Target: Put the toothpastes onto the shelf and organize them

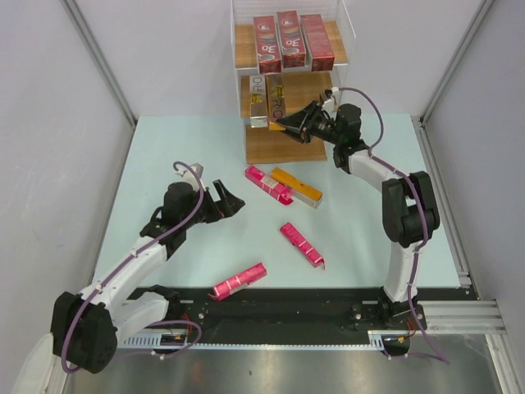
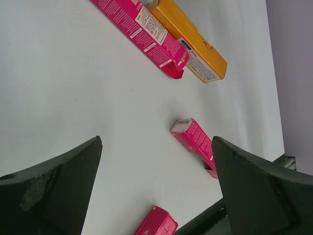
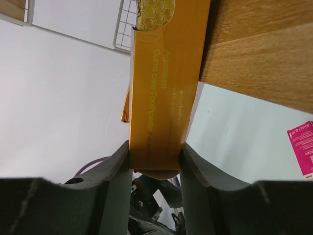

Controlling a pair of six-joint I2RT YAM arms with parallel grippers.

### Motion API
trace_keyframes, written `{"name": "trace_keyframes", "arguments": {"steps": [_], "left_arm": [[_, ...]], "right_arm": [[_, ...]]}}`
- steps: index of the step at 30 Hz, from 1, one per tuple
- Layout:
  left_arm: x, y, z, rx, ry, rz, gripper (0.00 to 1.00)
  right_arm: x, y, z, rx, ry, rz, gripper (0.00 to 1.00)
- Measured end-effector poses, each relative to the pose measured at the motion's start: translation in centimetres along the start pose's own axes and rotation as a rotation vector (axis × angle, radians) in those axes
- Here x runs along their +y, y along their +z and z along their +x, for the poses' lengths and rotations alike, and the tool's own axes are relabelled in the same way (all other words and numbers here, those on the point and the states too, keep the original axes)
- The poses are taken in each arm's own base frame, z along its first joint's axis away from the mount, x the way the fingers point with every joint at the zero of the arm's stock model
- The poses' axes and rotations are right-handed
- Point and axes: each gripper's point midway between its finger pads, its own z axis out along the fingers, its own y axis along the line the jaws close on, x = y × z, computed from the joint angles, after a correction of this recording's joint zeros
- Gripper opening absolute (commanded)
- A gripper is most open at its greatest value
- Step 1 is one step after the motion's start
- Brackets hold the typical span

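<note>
A: Right gripper (image 3: 155, 152) first. What has it got?
B: Its two fingers are pinching the near end of an orange-gold toothpaste carton (image 3: 166, 88), one pad on each long face. Gripping by the end leaves the rest of the box free to go in ahead of the fingers.
A: And where is that carton?
B: From overhead it points away from the arm into the middle tier of the shelf (image 1: 283, 148), just right of a silver-and-gold carton (image 1: 258, 100) lying there. Whether it rests on the board yet I cannot tell. The wrist view shows wood beside it, not under it.
A: Higher up?
B: Three dark red cartons (image 1: 289, 41) sit side by side on the far, top tier, ends toward us. Like goes with like, so the gold ones seem meant for the middle step.
A: Out on the table (image 1: 164, 148)?
B: Four lie loose. A pink carton (image 1: 269, 184) rests against an orange carton (image 1: 297, 187) near the middle. A second pink carton (image 1: 302, 244) is nearer and to the right, and a third pink carton (image 1: 238, 281) is by the near edge.
A: The left gripper (image 1: 232, 199)?
B: Fingers spread wide, holding nothing, hanging over the table left of the pink-and-orange pair. My guess is that it is poised for one of those.
</note>
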Motion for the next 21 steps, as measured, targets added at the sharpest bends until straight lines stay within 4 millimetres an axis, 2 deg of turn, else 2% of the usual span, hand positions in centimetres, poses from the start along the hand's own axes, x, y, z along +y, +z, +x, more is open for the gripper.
{"name": "trace_keyframes", "arguments": {"steps": [7, 8, 10, 11, 14, 21], "left_arm": [[-0.3, 0.0, 0.2, 0.003, -0.007, 0.022, 1.0], [-0.4, 0.0, 0.2, 0.005, -0.011, 0.025, 1.0], [-0.4, 0.0, 0.2, 0.006, -0.013, 0.028, 1.0], [-0.4, 0.0, 0.2, 0.006, -0.013, 0.028, 1.0], [-0.3, 0.1, 0.5, 0.009, -0.014, 0.028, 1.0], [0.3, 0.2, 1.3, 0.025, -0.025, 0.019, 1.0]], "right_arm": [[0.2, 1.0, -1.0, -0.017, 0.017, 0.005, 0.45], [0.2, 1.1, -1.1, -0.018, 0.017, 0.005, 0.53], [0.2, 1.3, -1.1, -0.019, 0.017, 0.006, 0.63], [0.2, 1.3, -1.1, -0.019, 0.017, 0.005, 0.72], [0.2, 1.5, -0.9, -0.015, 0.008, 0.006, 0.87], [-0.7, 0.9, 0.6, -0.011, 0.0, 0.059, 0.98]]}}
